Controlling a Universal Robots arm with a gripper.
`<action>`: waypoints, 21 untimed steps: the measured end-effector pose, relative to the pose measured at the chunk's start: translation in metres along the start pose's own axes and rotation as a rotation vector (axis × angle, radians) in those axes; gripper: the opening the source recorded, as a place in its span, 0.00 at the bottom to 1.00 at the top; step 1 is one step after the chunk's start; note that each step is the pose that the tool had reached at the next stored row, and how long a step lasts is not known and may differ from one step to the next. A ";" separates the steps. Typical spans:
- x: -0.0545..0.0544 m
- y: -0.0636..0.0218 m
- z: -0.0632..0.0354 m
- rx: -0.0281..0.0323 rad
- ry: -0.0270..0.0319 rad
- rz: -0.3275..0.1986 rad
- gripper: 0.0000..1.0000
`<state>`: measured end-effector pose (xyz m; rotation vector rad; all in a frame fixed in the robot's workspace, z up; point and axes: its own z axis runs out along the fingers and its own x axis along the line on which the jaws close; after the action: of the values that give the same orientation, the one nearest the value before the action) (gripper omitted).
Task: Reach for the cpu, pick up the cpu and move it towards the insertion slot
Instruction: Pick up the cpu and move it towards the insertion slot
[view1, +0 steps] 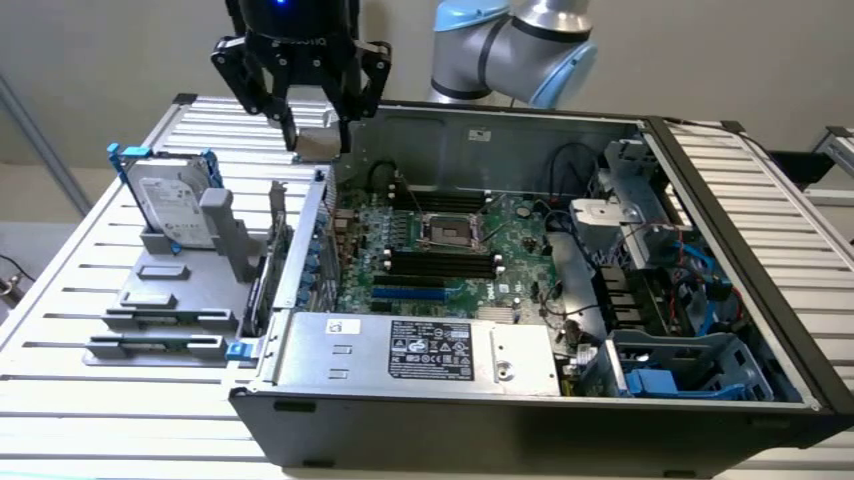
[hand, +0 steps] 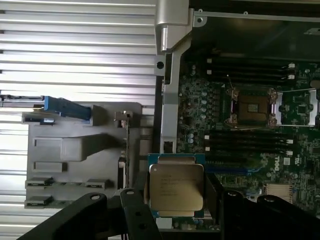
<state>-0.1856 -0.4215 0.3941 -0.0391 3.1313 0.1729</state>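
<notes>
My black gripper (view1: 316, 133) hangs over the computer case's back corner, at the exterior view's left, shut on the cpu (view1: 318, 147). The wrist view shows the cpu (hand: 175, 186) as a flat square chip with a shiny silver top, held level between the black fingers (hand: 134, 210) above the edge of the green board. The insertion slot (view1: 451, 232), a silver-framed square socket with a dark centre, lies in the middle of the motherboard, some way from the chip. In the wrist view the insertion slot (hand: 251, 106) is uncovered, with its frame folded back beside it.
A silver hard drive (view1: 171, 205) stands upright in a grey holder (view1: 160, 300) on the slatted table (view1: 80, 260) outside the case. Black memory slots (view1: 434, 262) flank the socket. The power supply (view1: 427, 350) fills the case front, with cables and blue brackets (view1: 667, 370) toward the exterior view's right.
</notes>
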 end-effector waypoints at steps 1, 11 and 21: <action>-0.005 -0.0001 0.0000 -0.0002 0.0001 0.000 0.55; -0.050 -0.0011 0.0002 -0.0005 0.0016 0.000 0.55; -0.083 0.0131 0.0034 0.0025 0.0028 0.000 0.55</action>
<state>-0.1030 -0.4061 0.3927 -0.0391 3.1342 0.1691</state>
